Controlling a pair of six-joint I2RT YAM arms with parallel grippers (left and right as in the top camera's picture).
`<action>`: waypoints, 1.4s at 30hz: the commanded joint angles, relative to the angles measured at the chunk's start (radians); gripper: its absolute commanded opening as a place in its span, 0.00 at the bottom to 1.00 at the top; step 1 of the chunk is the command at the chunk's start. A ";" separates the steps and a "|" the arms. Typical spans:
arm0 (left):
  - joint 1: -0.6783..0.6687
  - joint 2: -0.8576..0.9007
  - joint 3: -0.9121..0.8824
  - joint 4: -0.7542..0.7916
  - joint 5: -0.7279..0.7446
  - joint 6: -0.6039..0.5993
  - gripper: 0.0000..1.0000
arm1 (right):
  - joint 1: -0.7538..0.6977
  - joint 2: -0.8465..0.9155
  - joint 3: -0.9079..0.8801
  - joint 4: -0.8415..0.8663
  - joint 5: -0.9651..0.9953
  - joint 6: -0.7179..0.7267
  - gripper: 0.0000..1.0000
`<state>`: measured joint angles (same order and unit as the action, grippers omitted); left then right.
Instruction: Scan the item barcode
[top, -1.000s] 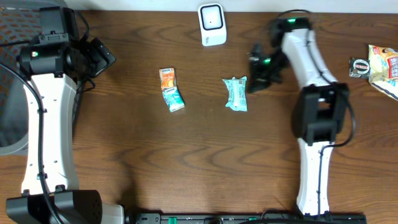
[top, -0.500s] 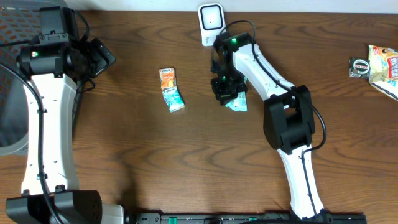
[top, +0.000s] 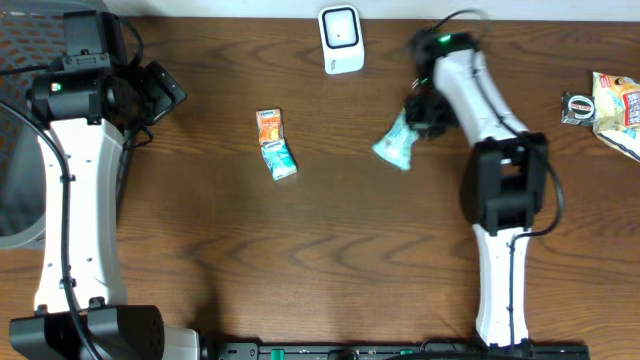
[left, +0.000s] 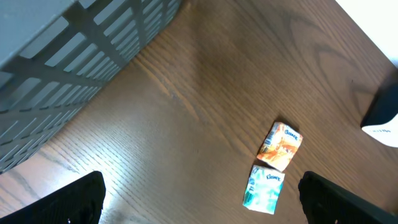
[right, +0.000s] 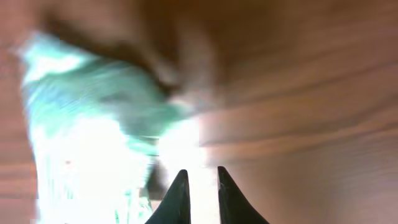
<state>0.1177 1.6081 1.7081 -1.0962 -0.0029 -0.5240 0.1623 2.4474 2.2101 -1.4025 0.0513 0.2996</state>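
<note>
Item for scan: one soft teal-and-white packet (top: 395, 143), film-wrapped, flat and pillow-shaped, crinkled at the ends. It sits tilted just off the tip of the right gripper (right: 200, 186), below and to the right of the scanner (top: 340, 40), near it but not in front of its face. The tilt suggests the packet is being carried or turned so that a printed side meets the reader. From the right wrist the packet is a bright blur to the left, and the jaws stand nearly together with a thin slit between them. Whether they pinch an edge of the wrapper I cannot tell. The scanner is a white rounded plastic block with a dark window, upright at the far edge of the surface (top: 300, 250), where either arm could reach it. The surface itself is dark wood grain, matte. Left gripper (left: 200, 186): jaws spread wide and holding nothing, parked at the far left, apparently waiting. Two small tissue packs, one orange (top: 269, 124) and one teal (top: 282, 159), glossy and rectangular, lie end to end, touching or nearly so. There is a grey slatted basket (left: 62, 56) at the left. At the right edge, well apart, are a tape measure (top: 574, 107) and a snack bag (top: 617, 108).
</note>
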 joint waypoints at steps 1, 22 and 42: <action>0.003 -0.006 0.002 -0.002 -0.006 -0.005 0.98 | -0.058 0.002 0.077 -0.008 -0.200 -0.084 0.13; 0.003 -0.006 0.002 -0.002 -0.006 -0.005 0.98 | -0.098 0.003 -0.114 0.127 -0.547 -0.207 0.74; 0.003 -0.006 0.002 -0.002 -0.006 -0.005 0.98 | -0.103 -0.032 -0.240 0.303 -0.715 -0.159 0.01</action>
<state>0.1177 1.6081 1.7081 -1.0962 -0.0032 -0.5240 0.0586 2.4252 1.9247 -1.0615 -0.6456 0.1524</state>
